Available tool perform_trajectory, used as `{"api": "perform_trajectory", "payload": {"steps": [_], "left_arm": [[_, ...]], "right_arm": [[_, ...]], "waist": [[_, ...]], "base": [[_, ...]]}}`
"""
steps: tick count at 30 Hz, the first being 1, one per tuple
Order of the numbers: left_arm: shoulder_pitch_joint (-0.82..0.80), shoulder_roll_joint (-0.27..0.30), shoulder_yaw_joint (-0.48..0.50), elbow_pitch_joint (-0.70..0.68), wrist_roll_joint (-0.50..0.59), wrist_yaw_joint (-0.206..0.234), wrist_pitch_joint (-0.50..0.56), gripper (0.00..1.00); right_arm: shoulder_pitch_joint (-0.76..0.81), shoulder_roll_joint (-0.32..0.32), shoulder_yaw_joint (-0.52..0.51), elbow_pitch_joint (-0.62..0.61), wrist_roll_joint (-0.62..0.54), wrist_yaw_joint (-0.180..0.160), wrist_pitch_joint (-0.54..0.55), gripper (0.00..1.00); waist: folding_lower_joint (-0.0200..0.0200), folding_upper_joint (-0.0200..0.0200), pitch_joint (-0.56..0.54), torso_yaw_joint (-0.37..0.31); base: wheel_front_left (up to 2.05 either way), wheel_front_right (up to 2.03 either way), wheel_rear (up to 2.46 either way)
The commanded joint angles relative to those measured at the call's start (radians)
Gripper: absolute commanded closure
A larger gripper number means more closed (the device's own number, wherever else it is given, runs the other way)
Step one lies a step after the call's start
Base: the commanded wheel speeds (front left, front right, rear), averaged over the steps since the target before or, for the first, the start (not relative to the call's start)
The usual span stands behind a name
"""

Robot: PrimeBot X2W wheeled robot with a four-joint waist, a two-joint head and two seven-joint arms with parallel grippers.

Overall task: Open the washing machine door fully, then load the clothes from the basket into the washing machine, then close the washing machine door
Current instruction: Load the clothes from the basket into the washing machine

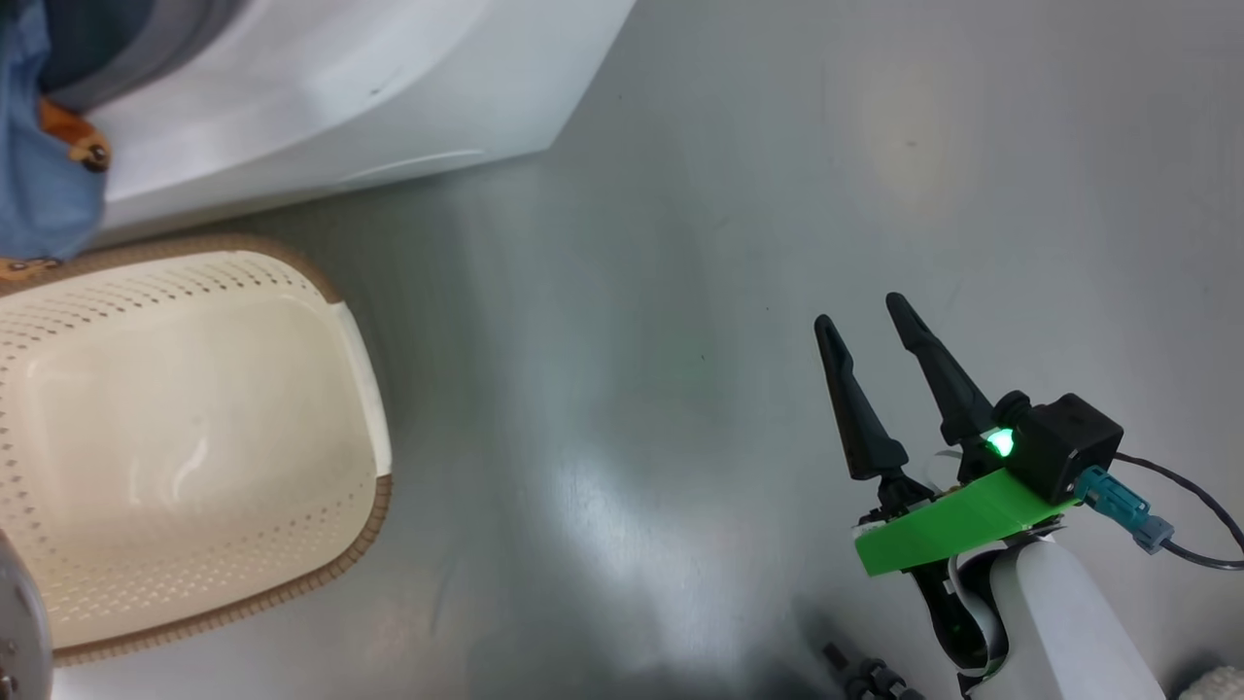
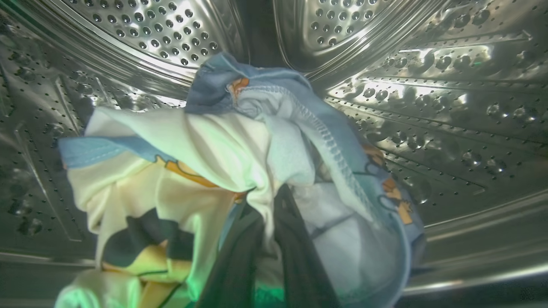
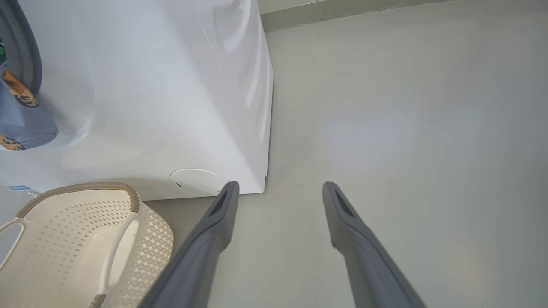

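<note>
My left claw (image 2: 269,203) is clamped on the clothes (image 2: 222,145) inside the washing machine (image 2: 428,85) drum; my right claw (image 1: 859,313) hangs spread apart over the floor (image 1: 632,340), right of the basket (image 1: 369,389).

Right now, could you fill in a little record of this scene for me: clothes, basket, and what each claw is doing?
Clothes: blue-and-white printed bundle inside the steel drum, some blue cloth hanging at the opening
Basket: on the floor before the washing machine, nothing seen in it
Left gripper: shut on the clothes, inside the drum
Right gripper: open, holding nothing, above the floor
</note>
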Motion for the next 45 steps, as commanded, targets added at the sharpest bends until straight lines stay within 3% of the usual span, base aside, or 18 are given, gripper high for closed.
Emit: {"api": "perform_trajectory", "payload": {"steps": [1,12,20,25,28,29,30,37,45], "left_arm": [[-0.020,0.052,-0.001,-0.011,-0.006,-0.002,-0.024,1.00],[-0.085,0.072,-0.066,-0.076,0.056,0.016,-0.332,1.00],[-0.031,0.092,-0.103,-0.429,0.102,0.020,-0.347,1.00],[0.020,0.099,-0.098,-0.525,0.104,0.029,-0.347,1.00],[0.043,0.094,-0.087,-0.501,0.089,0.030,-0.347,1.00],[0.044,0.092,-0.084,-0.482,0.085,0.031,-0.347,0.62],[0.046,0.089,-0.080,-0.457,0.080,0.034,-0.347,0.00],[0.043,0.069,-0.071,-0.352,0.060,0.035,-0.347,0.00],[0.085,0.040,-0.058,-0.336,0.041,0.038,-0.347,0.00]], "right_arm": [[0.018,0.004,0.023,-0.027,0.007,0.002,-0.012,0.00],[0.019,0.004,0.024,-0.043,0.012,0.002,-0.012,0.00],[0.004,0.004,0.028,-0.046,0.020,0.002,-0.012,0.00],[-0.005,0.004,0.037,-0.041,0.025,0.002,-0.012,0.00],[-0.006,0.004,0.037,-0.036,0.025,0.002,-0.012,0.00],[-0.006,0.004,0.037,-0.034,0.025,0.002,-0.012,0.00],[-0.007,0.004,0.037,-0.032,0.024,0.002,-0.012,0.00],[-0.007,0.004,0.036,-0.023,0.024,0.002,-0.012,0.00],[-0.009,0.004,0.028,-0.014,0.016,0.002,-0.012,0.00]], "waist": [[-0.0001,0.0000,0.027,-0.012],[-0.0001,0.0000,0.101,-0.010],[-0.0001,0.0000,0.123,-0.012],[-0.0001,0.0000,0.120,-0.013],[-0.0001,0.0000,0.115,-0.010],[-0.0001,0.0000,0.113,-0.009],[-0.0001,0.0000,0.111,-0.008],[-0.0001,0.0000,0.085,0.005],[-0.0001,0.0000,0.045,0.031]], "base": [[0.00,0.00,0.00],[0.00,0.00,0.00],[0.00,0.00,0.00],[0.00,0.00,0.00],[0.00,0.00,0.00],[0.00,0.00,0.00],[0.00,0.00,0.00],[0.00,0.00,0.00],[0.00,0.00,0.00]]}}
